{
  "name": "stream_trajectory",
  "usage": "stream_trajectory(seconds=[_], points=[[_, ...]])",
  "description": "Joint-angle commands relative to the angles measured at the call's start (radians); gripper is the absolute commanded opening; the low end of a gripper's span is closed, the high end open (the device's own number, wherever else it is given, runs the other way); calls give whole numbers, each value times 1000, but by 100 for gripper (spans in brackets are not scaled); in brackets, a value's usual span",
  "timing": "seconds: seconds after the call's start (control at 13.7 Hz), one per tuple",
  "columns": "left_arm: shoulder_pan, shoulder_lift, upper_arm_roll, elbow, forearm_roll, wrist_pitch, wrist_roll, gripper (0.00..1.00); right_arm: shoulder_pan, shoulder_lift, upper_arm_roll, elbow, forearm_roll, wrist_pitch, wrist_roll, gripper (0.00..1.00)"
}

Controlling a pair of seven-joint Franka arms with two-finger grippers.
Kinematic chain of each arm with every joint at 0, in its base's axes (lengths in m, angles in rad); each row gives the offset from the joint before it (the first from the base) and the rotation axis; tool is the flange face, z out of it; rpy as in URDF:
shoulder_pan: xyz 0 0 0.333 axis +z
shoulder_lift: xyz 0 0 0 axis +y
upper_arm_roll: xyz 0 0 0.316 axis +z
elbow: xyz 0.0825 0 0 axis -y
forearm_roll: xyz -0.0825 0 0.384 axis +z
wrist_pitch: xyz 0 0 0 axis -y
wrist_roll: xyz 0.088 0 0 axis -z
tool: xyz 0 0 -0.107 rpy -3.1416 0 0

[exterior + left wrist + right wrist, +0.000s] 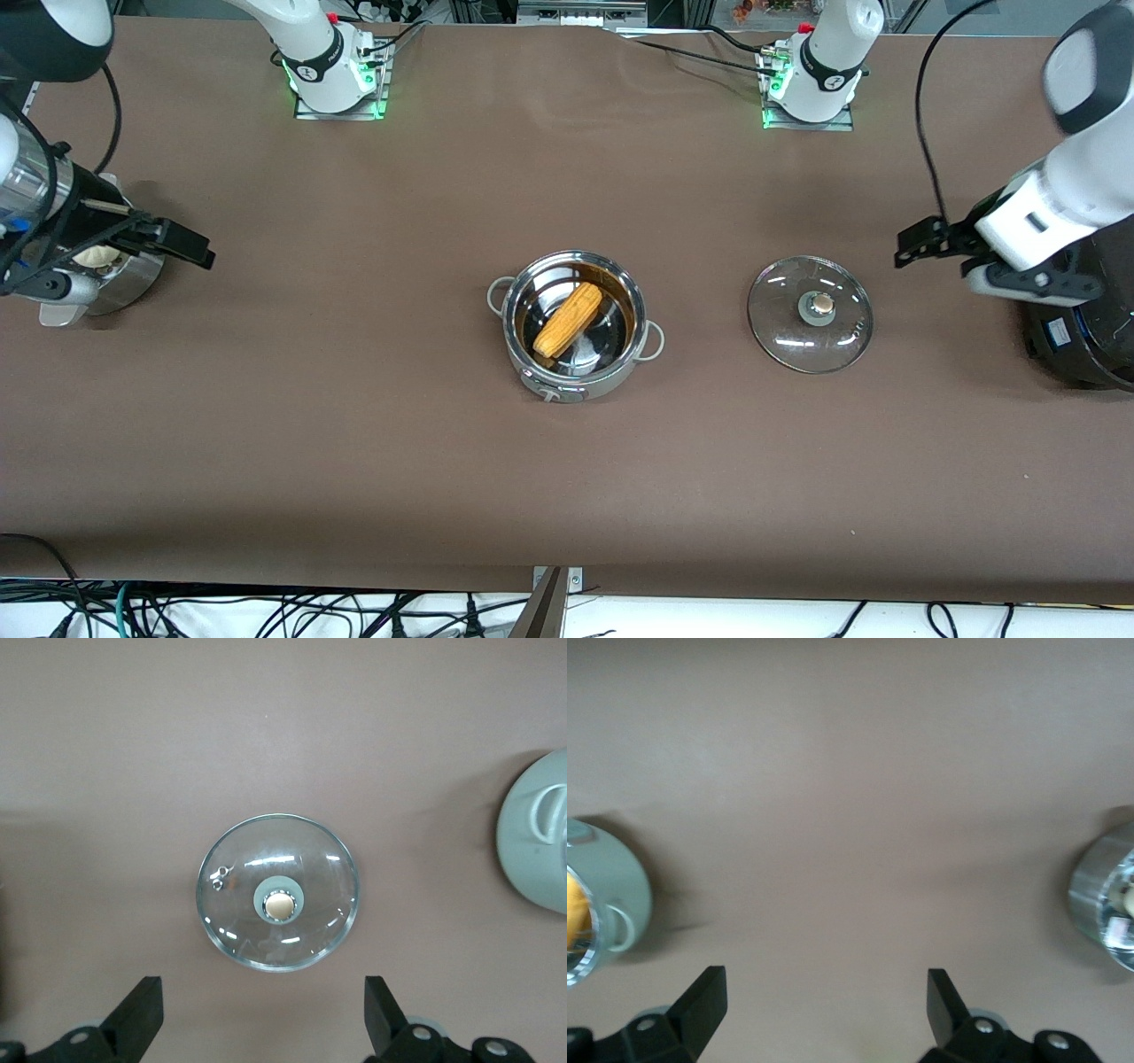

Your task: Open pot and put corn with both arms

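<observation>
The steel pot (586,379) stands open in the middle of the table. The yellow-orange corn (568,319) lies inside it. The glass lid (810,312) lies flat on the table beside the pot, toward the left arm's end. My left gripper (914,243) is open and empty, up in the air beside the lid. The left wrist view shows the lid (277,891) ahead of the open left gripper (263,1010) and the pot's side (532,846). My right gripper (197,248) is open and empty near the steamer basket. The right wrist view shows the pot (622,895), the corn (574,912) and the open right gripper (827,1005).
A perforated steel steamer basket (133,282) with a pale bun stands at the right arm's end; it also shows in the right wrist view (1099,895). A large black cooker (1085,341) stands at the left arm's end, under the left arm.
</observation>
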Motion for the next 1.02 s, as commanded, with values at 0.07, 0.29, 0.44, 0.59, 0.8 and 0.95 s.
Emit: stream_trajectory(seconds=[0.07,0.29,0.44,0.59,0.8,0.95], points=[[15,6,-16,63,35,-105,-55,100,-216,-194,244,-290,-83,190,-24,100],[13,-2,-26,62,91,-120,-58,100,-273,-233,245,-352,-79,227,-206,100],[10,-8,-33,66,91,-125,-60,100,-289,-231,250,-349,-65,224,-208,100],[10,-9,-32,77,88,-126,-66,100,-311,-229,264,-342,-47,224,-208,100],[4,-8,-33,112,85,-129,-101,100,-327,-226,294,-339,-45,224,-205,100],[1,-5,-39,140,92,-140,-106,100,-328,-225,298,-340,-45,224,-205,100]])
